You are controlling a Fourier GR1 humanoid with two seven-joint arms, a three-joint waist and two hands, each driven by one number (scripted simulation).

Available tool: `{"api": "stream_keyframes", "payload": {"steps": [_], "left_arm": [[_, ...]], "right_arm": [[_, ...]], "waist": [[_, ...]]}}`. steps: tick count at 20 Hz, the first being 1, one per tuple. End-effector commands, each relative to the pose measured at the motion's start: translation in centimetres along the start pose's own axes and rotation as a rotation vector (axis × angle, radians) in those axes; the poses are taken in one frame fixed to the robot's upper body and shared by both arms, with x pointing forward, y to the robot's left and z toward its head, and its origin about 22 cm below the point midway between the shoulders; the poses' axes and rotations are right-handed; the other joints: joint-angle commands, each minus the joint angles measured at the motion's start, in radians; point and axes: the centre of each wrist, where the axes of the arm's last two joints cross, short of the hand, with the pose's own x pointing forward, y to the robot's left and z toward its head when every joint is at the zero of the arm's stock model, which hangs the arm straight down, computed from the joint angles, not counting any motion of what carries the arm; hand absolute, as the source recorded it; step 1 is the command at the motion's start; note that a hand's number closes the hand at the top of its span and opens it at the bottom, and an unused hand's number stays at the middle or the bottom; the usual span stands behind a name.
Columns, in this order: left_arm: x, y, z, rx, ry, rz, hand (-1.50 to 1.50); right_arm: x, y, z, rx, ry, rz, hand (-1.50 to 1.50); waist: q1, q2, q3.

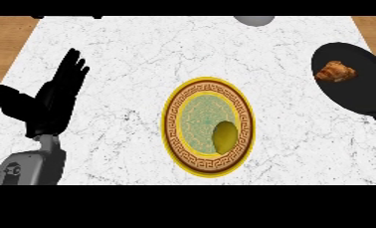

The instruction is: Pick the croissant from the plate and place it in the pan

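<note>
Head view, only 1 view to go on. Left hand shows at the left edge over the marble counter, fingers straight and pointing up, holding nothing; it is resting, well apart from everything else. Right hand is not in the picture at all, so nothing can be said about it.

Croissant lies inside the black pan at the right edge, toward the pan's upper left part. Pan is cut off by the frame on its right side. Judging from that, the place step looks done.

Plate, yellow rim with a patterned brown band, sits mid-counter, well apart from the pan. On it, lower right of centre, is 1 olive-yellow oval item; can't tell what it is. A grey rounded object pokes in at the top edge, mostly out of frame.

Risks from here, as judgement:
- Croissant sits near the pan's rim side facing the plate. Any arm sweep back across that edge could nudge it or the pan.
- Right arm is unseen, so clearance on retreat can't be checked from this view.
- Oval item on the plate could get mistaken for the target if a re-grasp is tried.
</note>
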Motion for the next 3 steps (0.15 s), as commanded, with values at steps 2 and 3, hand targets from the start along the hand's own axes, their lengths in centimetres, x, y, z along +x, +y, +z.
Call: {"api": "stream_keyframes", "payload": {"steps": [2, 3], "left_arm": [[-0.2, -0.2, -0.4, -0.008, 0.007, 0.005, 0.00], [-0.6, 0.4, 0.1, 0.009, -0.007, -0.002, 0.00]], "right_arm": [[-1.6, -0.2, 2.0, 0.072, -0.086, -0.075, -1.50], [-0.7, -1.3, 2.1, 0.081, -0.086, -0.076, -1.50]], "waist": [[-0.001, 0.001, 0.000], [0.003, 0.000, 0.000]]}}
